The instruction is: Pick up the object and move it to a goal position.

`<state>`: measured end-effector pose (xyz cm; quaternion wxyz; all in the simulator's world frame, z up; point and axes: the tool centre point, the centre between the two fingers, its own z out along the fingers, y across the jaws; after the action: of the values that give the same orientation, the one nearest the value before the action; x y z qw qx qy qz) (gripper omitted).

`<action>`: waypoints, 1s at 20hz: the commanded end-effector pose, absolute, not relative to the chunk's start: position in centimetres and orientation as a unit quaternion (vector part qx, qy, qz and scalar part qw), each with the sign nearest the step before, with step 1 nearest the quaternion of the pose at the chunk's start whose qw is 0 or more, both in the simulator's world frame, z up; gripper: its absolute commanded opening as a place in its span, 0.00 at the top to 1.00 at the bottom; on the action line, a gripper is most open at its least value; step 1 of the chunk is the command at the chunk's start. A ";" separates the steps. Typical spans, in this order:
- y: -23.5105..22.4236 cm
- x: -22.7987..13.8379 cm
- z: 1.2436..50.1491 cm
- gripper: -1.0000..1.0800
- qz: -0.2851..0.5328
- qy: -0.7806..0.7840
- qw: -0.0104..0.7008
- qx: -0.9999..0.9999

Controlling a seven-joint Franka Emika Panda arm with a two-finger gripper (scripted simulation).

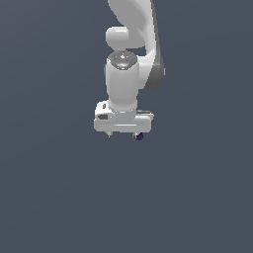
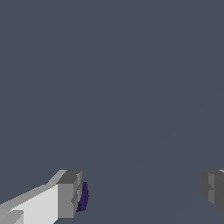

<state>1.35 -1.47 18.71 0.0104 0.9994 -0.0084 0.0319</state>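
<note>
Panda arm over a plain dark grey ground, fingers spread, tiny purple block at one fingertip.

Exterior view: the white arm (image 1: 129, 59) comes down from the top edge, wrist pointing straight down, the gripper (image 1: 123, 134) at mid-frame. Two short finger stubs show beneath the white hand body. The purple block (image 1: 140, 136) sits just under the stub toward the exterior view's right, touching or just beside it; it is too small to tell which. Wrist view: the gripper (image 2: 142, 192) has its jaws wide apart, one grey pad (image 2: 70, 194) and the other (image 2: 213, 187) well separated, bare ground between them. The block (image 2: 83, 197) shows as a thin indigo sliver against the inner face of the first pad, nowhere near the second. Nothing is clamped.
</note>
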 end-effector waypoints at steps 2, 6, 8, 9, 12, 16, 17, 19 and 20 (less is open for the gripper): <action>-1.5 1.3 18.7 0.04 0.032 -0.008 0.010 0.999; -1.9 1.2 18.2 0.04 0.029 -0.001 0.011 1.000; -2.2 1.1 18.0 0.04 0.027 0.003 0.012 1.000; -2.3 1.1 17.9 0.04 0.027 0.005 0.012 1.000; -2.4 1.1 17.9 0.04 0.027 0.005 0.012 1.000; -2.0 0.8 17.5 0.04 0.026 0.007 0.012 1.000; -1.8 0.6 17.3 0.04 0.026 0.009 0.012 1.000; -1.3 0.2 16.7 0.04 0.024 0.012 0.011 1.000; -1.0 0.0 16.4 0.04 0.023 0.015 0.011 1.000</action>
<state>0.32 -1.44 16.86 0.0112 0.9996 0.0113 0.0248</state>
